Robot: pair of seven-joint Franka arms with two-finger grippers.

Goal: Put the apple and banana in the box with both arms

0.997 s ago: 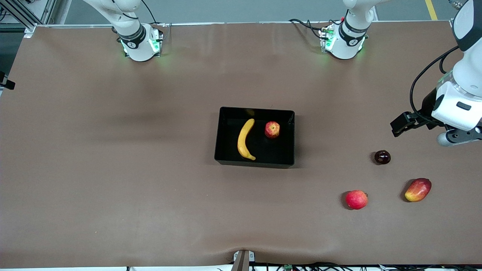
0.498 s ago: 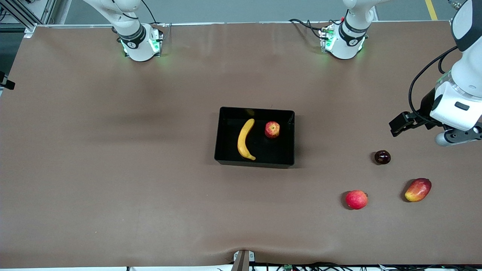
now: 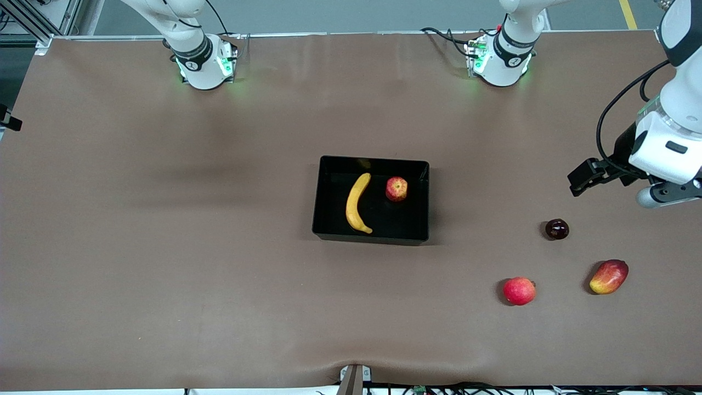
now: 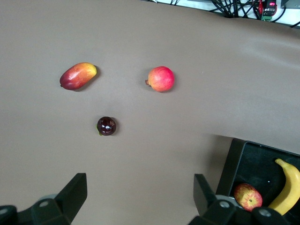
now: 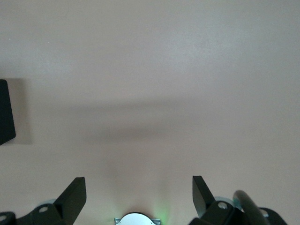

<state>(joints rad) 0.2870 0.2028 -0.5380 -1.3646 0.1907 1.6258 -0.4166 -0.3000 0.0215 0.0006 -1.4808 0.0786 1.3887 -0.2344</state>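
Observation:
The black box point(image 3: 373, 238) sits mid-table. Inside it lie the yellow banana point(image 3: 356, 204) and, beside it toward the left arm's end, the red-and-yellow streaked apple point(image 3: 396, 188). The left wrist view catches one corner of the box point(image 4: 234, 161) with the apple point(image 4: 248, 197) and banana point(image 4: 287, 187) in it. My left gripper point(image 4: 139, 183) hangs open and empty over bare table at the left arm's end, away from the box. My right gripper point(image 5: 138, 183) is open and empty above bare table near its own base point(image 5: 136, 220), out of the front view.
Three loose fruits lie toward the left arm's end, nearer the front camera than the box: a pinkish-red pomegranate point(image 3: 519, 291), an oval red-yellow fruit point(image 3: 608, 276) and a small dark round fruit point(image 3: 556, 229). The left arm's hand point(image 3: 663, 153) hovers near the table's edge.
The left arm's hand has shifted slightly upward in the front view. The box and all the fruit have stayed put.

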